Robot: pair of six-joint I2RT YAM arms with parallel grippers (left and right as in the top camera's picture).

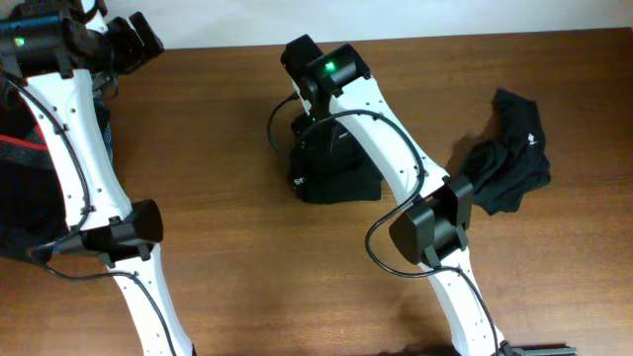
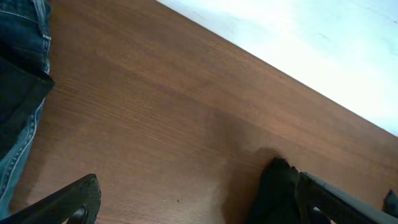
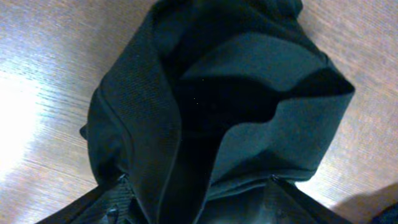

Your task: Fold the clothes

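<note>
A black garment (image 1: 336,180) lies bunched in a thick pile at the table's middle. My right gripper (image 1: 315,124) reaches down onto its far side. In the right wrist view the garment's folds (image 3: 217,93) fill the picture. My right gripper (image 3: 199,200) stands open there, with a thick fold of the cloth between its fingers (image 3: 106,202). A second black garment (image 1: 509,158) lies crumpled at the right, untouched. My left gripper (image 1: 138,42) hovers open at the far left corner. In its own view the left gripper (image 2: 205,208) holds nothing over bare wood.
A heap of clothes lies at the left edge: blue denim (image 2: 25,37) and a black piece with red stripes (image 1: 20,148). A dark shape (image 2: 280,186) sits beside my left gripper's right finger. The white wall (image 2: 298,37) borders the table's far edge.
</note>
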